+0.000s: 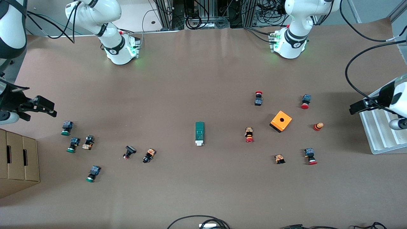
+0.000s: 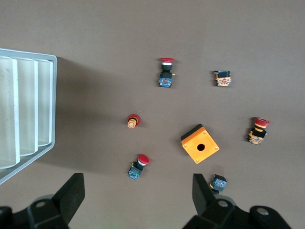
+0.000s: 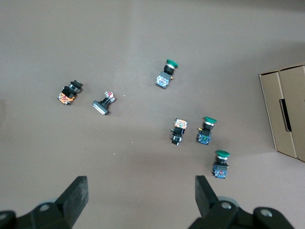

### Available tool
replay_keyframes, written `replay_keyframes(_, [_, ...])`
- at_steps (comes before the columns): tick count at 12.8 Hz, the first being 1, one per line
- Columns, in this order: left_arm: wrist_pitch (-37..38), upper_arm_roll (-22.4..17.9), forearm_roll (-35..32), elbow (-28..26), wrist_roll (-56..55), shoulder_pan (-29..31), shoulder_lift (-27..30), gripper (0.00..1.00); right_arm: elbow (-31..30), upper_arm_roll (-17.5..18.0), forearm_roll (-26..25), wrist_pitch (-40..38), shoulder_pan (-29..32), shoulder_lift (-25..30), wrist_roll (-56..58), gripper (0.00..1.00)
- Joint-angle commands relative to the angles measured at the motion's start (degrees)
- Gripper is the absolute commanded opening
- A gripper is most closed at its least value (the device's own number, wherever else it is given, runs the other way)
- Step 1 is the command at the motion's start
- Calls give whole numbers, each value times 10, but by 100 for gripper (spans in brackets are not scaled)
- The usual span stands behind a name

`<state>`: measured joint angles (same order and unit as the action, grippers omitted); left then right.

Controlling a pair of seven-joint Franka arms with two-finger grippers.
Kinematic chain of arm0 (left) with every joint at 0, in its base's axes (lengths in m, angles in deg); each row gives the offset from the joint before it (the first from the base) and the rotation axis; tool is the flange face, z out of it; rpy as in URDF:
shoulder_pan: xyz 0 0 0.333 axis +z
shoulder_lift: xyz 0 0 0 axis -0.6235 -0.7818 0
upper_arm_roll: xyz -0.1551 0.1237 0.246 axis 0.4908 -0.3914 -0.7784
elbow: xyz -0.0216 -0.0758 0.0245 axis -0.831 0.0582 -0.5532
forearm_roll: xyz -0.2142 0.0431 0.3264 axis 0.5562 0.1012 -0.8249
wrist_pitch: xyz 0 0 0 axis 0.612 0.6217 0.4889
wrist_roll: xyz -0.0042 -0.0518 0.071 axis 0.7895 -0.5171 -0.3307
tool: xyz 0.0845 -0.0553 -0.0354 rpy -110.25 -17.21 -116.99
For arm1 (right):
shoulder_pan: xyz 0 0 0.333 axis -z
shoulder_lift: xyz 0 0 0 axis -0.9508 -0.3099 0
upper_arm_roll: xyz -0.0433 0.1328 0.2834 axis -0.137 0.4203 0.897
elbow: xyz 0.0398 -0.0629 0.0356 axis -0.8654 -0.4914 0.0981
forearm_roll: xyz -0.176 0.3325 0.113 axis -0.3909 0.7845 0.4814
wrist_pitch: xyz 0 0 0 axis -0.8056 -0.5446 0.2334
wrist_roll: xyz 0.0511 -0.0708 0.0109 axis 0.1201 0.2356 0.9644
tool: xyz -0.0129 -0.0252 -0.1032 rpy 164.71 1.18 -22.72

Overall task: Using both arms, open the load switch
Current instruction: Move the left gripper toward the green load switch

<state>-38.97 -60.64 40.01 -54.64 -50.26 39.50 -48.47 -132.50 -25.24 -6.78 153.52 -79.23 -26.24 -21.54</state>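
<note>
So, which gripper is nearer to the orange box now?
Left. The left gripper hovers open by the white tray, close to the orange box; the right gripper, also open, hangs near the cardboard box.

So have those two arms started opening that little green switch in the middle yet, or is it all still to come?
Nothing looks done yet. The load switch lies untouched mid-table, closed as far as I can tell. Nothing is in hand: the left gripper hangs open over the red buttons near the orange box, and the right gripper hangs open over the green buttons near the cardboard box. Left to do: both arms reach the switch, grip it and open it.
</note>
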Motion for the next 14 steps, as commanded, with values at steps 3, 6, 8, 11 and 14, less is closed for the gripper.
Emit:
replay_keyframes(3, [2, 18, 0, 15, 4, -17, 3, 100, -4, -1, -18, -5, -4, 4, -2, 100])
replay_keyframes(6, [2, 27, -7, 20, -4, -67, 18, 100, -4, -1, -18, -3, -4, 5, -2, 100])
replay_keyframes(8, [-3, 30, -7, 42, -5, -80, 17, 100, -4, -1, -18, -4, -4, 5, -1, 100])
replay_keyframes(11, [-76, 29, -7, 38, -50, -109, 26, 100, -4, -1, -18, -3, -4, 7, -2, 100])
replay_keyframes(14, [-122, 30, -24, 37, -102, -145, 31, 100, -13, 0, -18, 2, -4, 11, -2, 100])
